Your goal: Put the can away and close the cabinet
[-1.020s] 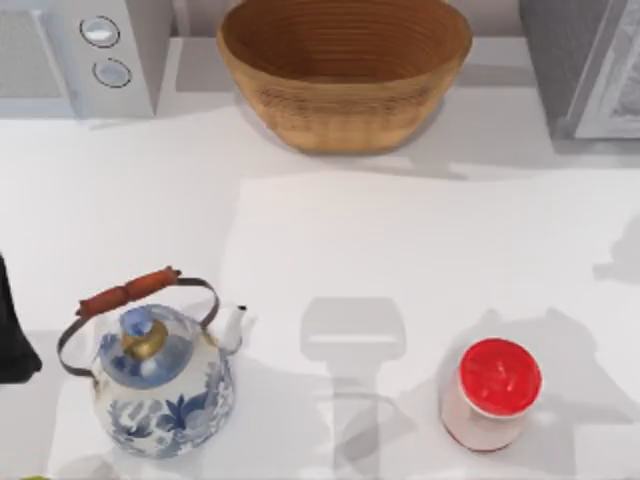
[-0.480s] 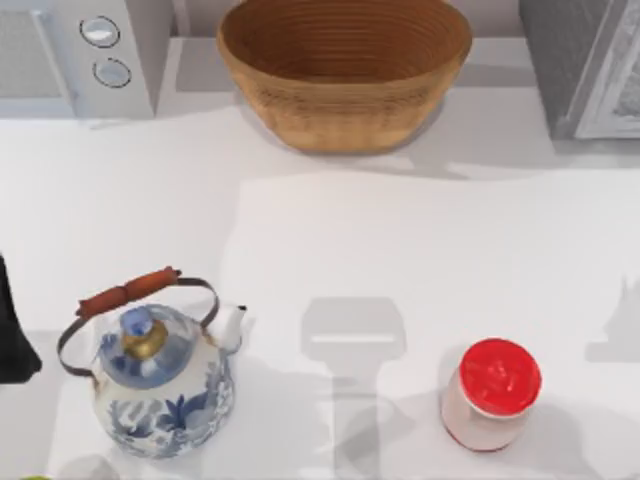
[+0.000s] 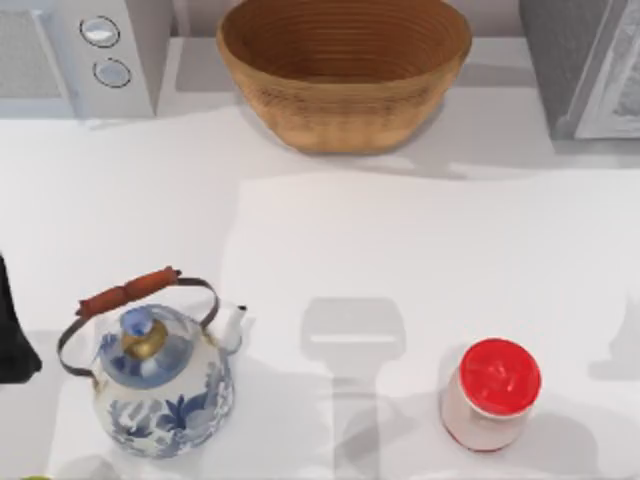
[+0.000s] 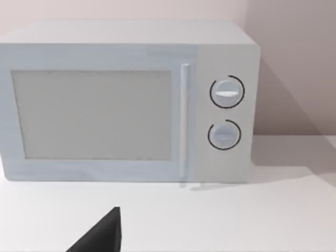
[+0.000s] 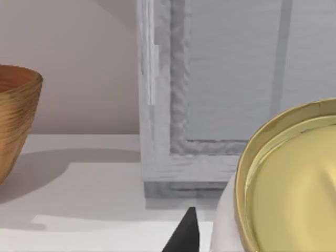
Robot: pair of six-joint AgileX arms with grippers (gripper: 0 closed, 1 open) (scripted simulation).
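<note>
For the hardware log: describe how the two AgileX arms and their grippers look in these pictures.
Little of either arm is in frame. The left arm appears at the top view's left edge as a matte black, angular block. In the left wrist view a black wedge-shaped tip of the left gripper's fingers juts in. The right gripper's fingers show as a similar black pointed tip. No cables or markings are visible.

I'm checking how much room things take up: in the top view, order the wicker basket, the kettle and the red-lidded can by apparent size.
1. wicker basket, clearly the largest.
2. kettle, handle included.
3. red-lidded can, the smallest.
All three sit on the same table, so nearness hardly alters the ranking.
</note>
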